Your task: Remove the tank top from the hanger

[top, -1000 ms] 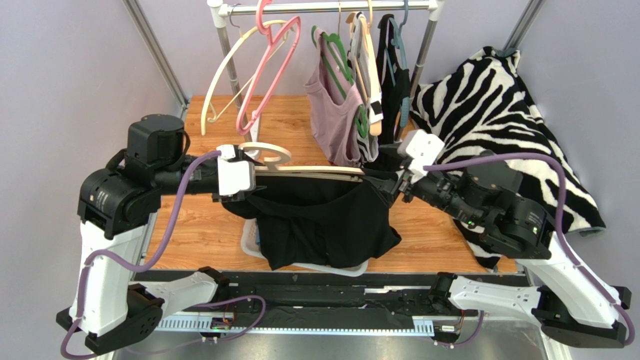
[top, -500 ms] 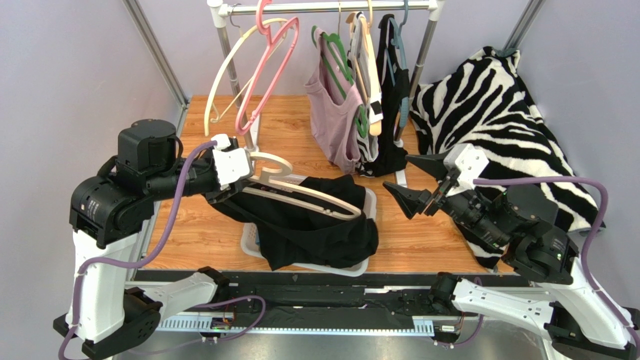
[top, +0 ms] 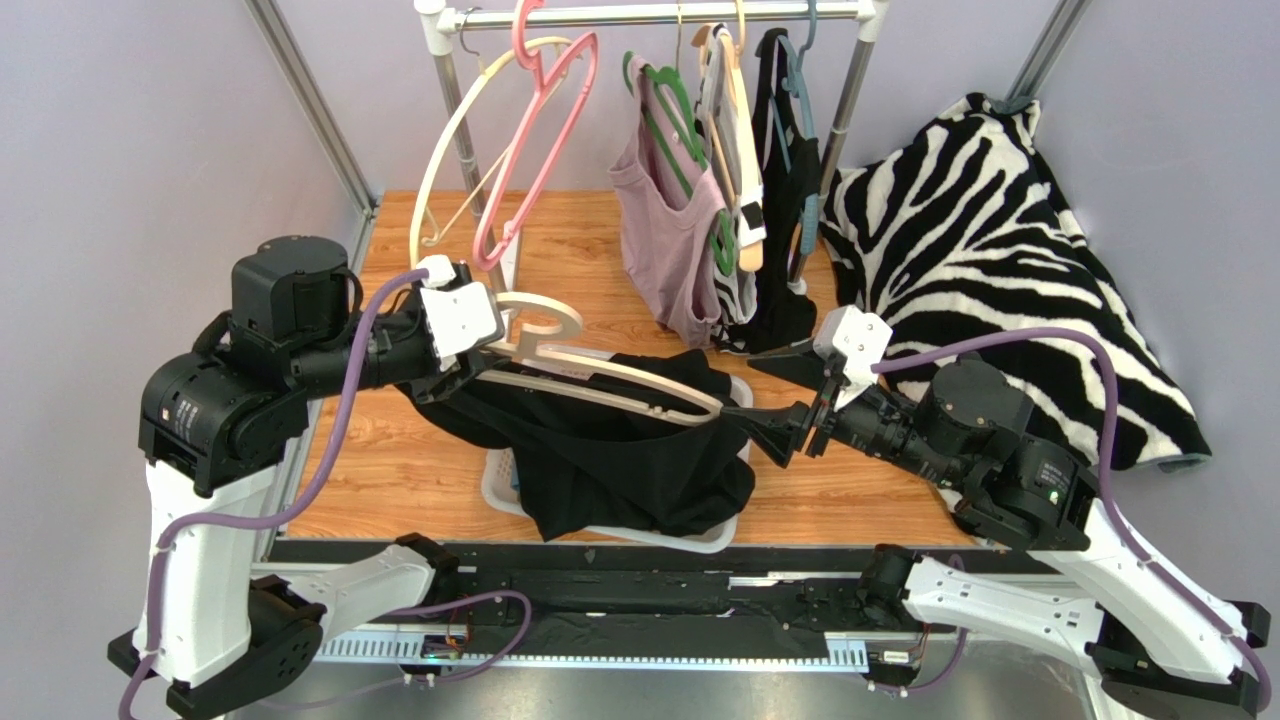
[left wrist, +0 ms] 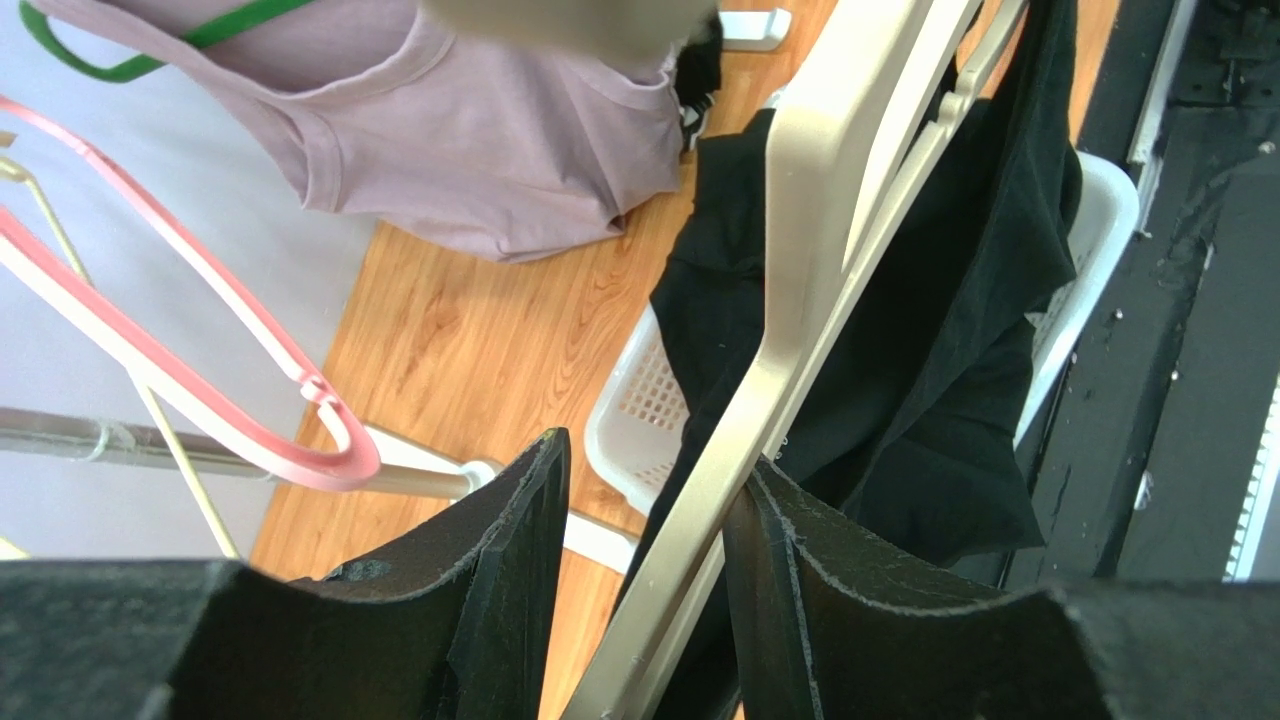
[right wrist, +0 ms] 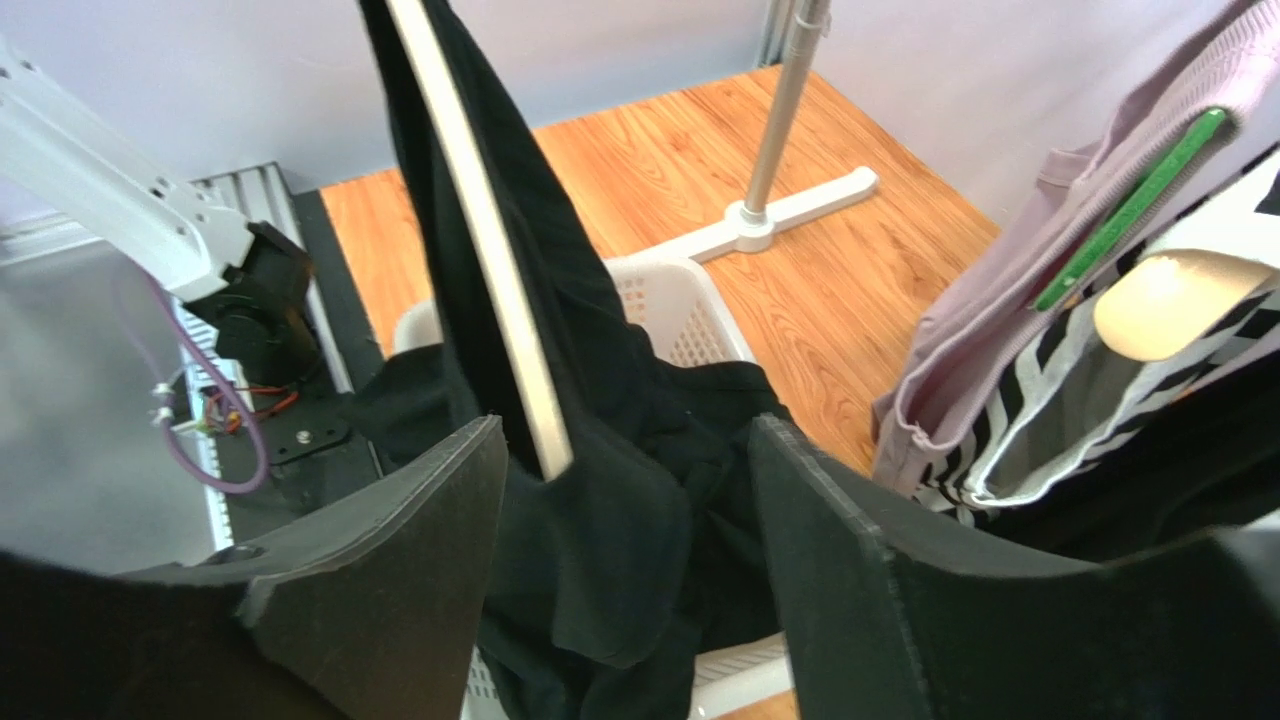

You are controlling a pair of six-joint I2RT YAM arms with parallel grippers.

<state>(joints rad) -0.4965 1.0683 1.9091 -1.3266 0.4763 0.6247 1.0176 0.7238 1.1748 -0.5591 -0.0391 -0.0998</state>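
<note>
The left gripper (left wrist: 646, 600) is clamped on the cream hanger (top: 601, 375) near its hook and holds it tilted above the white basket (top: 499, 488). The black tank top (top: 631, 465) is draped on the hanger, and its lower part sags down into the basket. The right gripper (top: 763, 399) hovers at the basket's right side with its jaws spread wide. The hanger's far end and a fold of the tank top lie between its fingers (right wrist: 376, 600), which grip nothing.
</note>
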